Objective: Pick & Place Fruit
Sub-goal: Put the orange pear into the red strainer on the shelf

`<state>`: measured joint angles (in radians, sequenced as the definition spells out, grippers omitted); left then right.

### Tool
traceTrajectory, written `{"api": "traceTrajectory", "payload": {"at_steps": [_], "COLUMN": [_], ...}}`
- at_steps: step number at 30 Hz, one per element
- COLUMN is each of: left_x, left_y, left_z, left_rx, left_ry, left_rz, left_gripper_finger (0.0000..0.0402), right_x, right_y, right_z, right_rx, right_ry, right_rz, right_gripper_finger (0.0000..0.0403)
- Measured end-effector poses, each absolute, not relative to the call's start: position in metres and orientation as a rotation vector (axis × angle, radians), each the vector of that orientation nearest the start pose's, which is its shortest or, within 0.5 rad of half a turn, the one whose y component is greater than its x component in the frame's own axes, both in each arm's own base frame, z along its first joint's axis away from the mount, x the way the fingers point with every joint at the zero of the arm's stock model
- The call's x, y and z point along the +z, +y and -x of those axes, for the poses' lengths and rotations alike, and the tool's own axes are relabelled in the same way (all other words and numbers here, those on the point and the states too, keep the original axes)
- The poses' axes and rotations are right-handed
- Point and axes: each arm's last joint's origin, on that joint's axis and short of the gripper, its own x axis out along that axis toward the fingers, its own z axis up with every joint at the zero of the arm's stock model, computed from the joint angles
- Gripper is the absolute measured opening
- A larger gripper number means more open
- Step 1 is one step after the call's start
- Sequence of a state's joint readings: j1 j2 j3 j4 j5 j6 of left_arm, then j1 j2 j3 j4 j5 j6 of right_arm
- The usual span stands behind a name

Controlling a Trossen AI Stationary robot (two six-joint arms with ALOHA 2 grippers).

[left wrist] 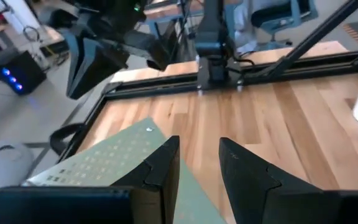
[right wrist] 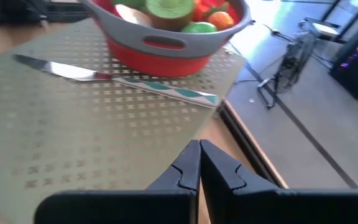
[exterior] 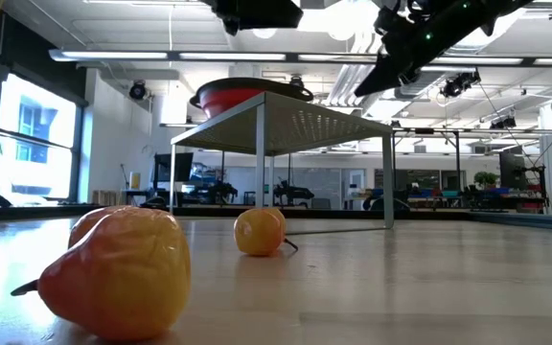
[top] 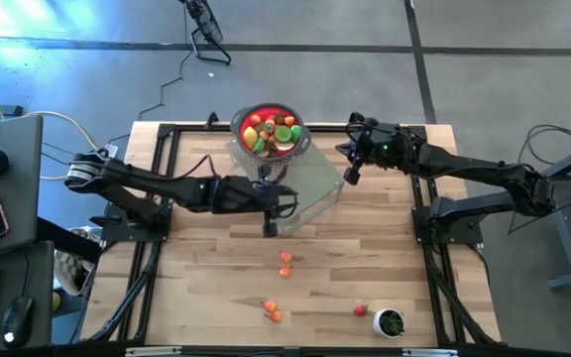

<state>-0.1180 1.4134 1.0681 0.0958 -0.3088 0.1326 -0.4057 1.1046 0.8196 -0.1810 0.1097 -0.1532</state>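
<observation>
From the overhead camera I see a wooden table (top: 365, 268) with a red bowl (top: 271, 131) heaped with fruit (top: 269, 135) at the upper centre of the frame, standing on a pale perforated platform (top: 310, 183). The left gripper (top: 271, 226) sits just below the platform's lower left edge, at the centre of the frame. The right gripper (top: 350, 175) hangs by the platform's right edge. Five loose fruit pieces lie lower down: two orange pieces (top: 285, 264) below centre, two more orange pieces (top: 272, 311) near the bottom edge, and a red piece (top: 361, 310) beside a small white cup (top: 391, 322) with green contents at lower right.

From the table-level camera, a large yellow-red pear (exterior: 118, 273) fills the lower left, a small orange fruit (exterior: 260, 232) sits at centre, and the raised platform (exterior: 295, 120) carries the bowl (exterior: 247, 96) in the upper middle.

From the left wrist camera, the left gripper (left wrist: 199, 163) has its fingers (left wrist: 241, 171) parted with nothing between them, above the platform's corner (left wrist: 114, 158) and bare wood.

From the right wrist camera, the right gripper (right wrist: 199, 163) has its jaws pressed together and empty, over the platform's edge. Beyond it, at the top of the frame, stands the bowl (right wrist: 166, 53) with green and orange fruit (right wrist: 194, 14), and a silver knife (right wrist: 110, 78) lies just before it.
</observation>
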Motion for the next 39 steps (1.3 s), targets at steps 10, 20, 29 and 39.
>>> {"api": "traceTrajectory", "payload": {"at_steps": [10,20,29,39], "left_x": [0.302,0.305,0.297,0.297], "left_y": [-0.067,-0.082,-0.081,-0.082], "left_z": [-0.308,-0.300,-0.298,-0.298], "left_rx": [0.040,-0.011,-0.005,0.012], "left_ry": [0.216,0.216,0.294,0.293], "left_rz": [-0.261,-0.260,-0.216,-0.072], "left_gripper_finger": [0.0109,0.0109,0.0109,0.0109], "right_x": [0.285,0.285,0.285,0.286], "right_y": [-0.094,-0.095,-0.095,-0.095], "right_z": [-0.220,-0.220,-0.220,-0.221], "right_rx": [-0.353,-0.357,-0.358,-0.360], "right_ry": [0.482,0.482,0.483,0.463], "right_rz": [0.054,0.054,0.060,0.030], "right_gripper_finger": [0.0003,0.0002,0.0002,0.0002]}}
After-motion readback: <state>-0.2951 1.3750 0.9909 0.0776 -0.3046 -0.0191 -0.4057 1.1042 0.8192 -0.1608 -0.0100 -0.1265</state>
